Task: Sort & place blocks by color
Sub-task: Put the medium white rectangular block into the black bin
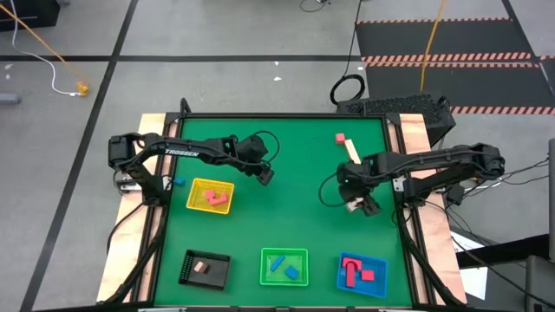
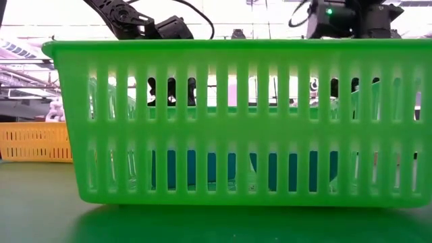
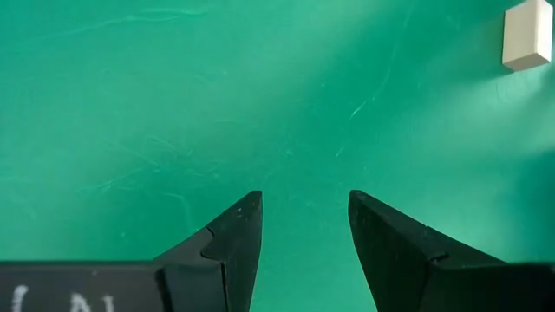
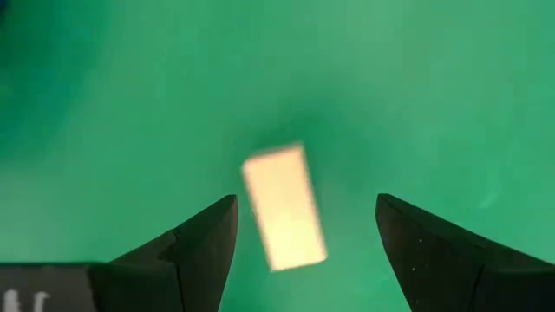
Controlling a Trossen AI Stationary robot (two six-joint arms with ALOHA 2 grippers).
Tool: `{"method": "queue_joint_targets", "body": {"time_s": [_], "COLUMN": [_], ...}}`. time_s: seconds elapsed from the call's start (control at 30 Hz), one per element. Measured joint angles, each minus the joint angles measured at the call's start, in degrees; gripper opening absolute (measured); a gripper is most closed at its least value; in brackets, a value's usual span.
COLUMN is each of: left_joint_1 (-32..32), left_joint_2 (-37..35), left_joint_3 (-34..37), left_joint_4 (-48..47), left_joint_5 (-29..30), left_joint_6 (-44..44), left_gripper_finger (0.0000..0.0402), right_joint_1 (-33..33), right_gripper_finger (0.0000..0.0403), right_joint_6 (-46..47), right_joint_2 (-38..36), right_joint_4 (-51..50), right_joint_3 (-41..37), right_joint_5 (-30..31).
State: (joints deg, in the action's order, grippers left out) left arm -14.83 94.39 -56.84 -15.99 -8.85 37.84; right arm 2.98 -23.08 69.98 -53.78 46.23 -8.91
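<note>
My right gripper [image 1: 355, 205] hovers over the right half of the green mat, open. In its wrist view a pale cream bar [image 4: 284, 208] lies between and beyond my open fingers [image 4: 303, 204], which do not touch it. My left gripper [image 1: 265, 176] is open above bare mat right of the yellow tray [image 1: 211, 197]. Its wrist view [image 3: 303, 198] shows only mat and a cream block [image 3: 526, 35]. A red cube [image 1: 340, 138] and a cream bar [image 1: 351, 152] lie on the mat near the far edge.
The yellow tray holds pink and red pieces. Along the near edge stand a black tray [image 1: 205, 269] with a pink block, a green tray [image 1: 284, 266] with blue blocks and a blue tray [image 1: 362, 273] with red blocks. A small blue piece [image 1: 178, 182] lies by the left arm. The green tray's slotted wall [image 2: 229, 121] fills the low view.
</note>
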Motion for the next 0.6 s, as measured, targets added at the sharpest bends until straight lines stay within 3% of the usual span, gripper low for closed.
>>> {"method": "queue_joint_targets", "body": {"time_s": [0.17,0.6], "left_joint_1": [0.0,0.0], "left_joint_2": [0.0,0.0], "left_joint_3": [0.0,0.0], "left_joint_4": [0.0,2.3], "left_joint_5": [1.6,1.8], "left_joint_6": [1.8,2.1], "left_gripper_finger": [0.0175,0.0175], "right_joint_1": [-0.1,-0.1], "right_gripper_finger": [0.0263,0.0261], "right_joint_6": [-2.5,-3.3], "right_joint_2": [1.2,1.5], "right_joint_4": [-1.2,7.7], "right_joint_3": [-3.1,-11.0], "right_joint_5": [0.2,4.8]}}
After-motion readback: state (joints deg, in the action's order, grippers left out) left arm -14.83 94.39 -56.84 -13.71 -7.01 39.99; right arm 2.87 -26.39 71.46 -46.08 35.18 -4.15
